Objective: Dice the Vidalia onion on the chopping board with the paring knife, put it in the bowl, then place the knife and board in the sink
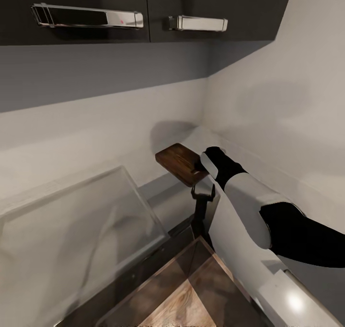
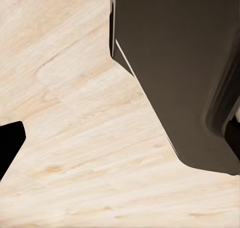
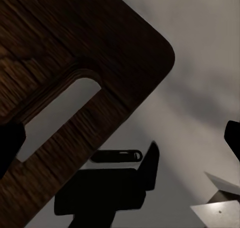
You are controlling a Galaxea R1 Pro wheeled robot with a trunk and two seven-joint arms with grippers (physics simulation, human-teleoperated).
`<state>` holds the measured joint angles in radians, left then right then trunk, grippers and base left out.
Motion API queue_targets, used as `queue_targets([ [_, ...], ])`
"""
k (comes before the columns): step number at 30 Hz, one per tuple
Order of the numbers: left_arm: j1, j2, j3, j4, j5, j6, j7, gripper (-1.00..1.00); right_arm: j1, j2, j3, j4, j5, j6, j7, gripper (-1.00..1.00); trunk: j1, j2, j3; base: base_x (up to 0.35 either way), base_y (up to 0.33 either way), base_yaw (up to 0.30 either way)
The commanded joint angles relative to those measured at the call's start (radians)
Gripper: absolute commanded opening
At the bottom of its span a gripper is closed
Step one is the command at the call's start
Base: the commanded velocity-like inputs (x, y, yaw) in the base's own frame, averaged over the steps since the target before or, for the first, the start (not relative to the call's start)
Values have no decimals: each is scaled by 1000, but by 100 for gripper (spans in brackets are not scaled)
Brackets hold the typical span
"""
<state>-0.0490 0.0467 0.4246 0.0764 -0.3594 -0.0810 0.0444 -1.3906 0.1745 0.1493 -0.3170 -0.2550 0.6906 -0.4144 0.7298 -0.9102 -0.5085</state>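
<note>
the right arm reaches forward from the lower right of the head view, white forearm and black wrist, and its end effector is at the near end of the chopping board. the board hangs in the air in front of the pale wall, near the room's corner, its dark brown wood grain showing, tilted a little, nothing under it but the tap. from the right wrist view the board takes up much of the frame, rounded corner and handle slot plain to see, and the dark tips at either edge of that frame look to be the fingers, one touching the board by the slot. the end effector is wide open at that end of the board, not holding it.

below the board stands a dark faucet, its lever and spout also seen in the right wrist view. beneath it lies the sink, a steel-rimmed basin with odd brown wood-like reflections in it. two dark upper cabinets with chrome handles run overhead.

the left wrist view looks down on light wooden floor and a dark cabinet side; a black finger tip shows at the edge, and i cannot tell how wide that end effector stands.
</note>
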Motion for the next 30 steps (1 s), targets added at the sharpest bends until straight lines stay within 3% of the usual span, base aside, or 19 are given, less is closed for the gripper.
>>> queue_targets([
  [1,-2,1,8,5,-10,-8,5,100,-1,0,6,-1,-10,3,-9,100,0,-1,-3,0,0,0],
  [30,-2,1,8,5,-10,-8,5,100,-1,0,6,0,-12,3,-8,100,0,-1,-49,0,0,0],
])
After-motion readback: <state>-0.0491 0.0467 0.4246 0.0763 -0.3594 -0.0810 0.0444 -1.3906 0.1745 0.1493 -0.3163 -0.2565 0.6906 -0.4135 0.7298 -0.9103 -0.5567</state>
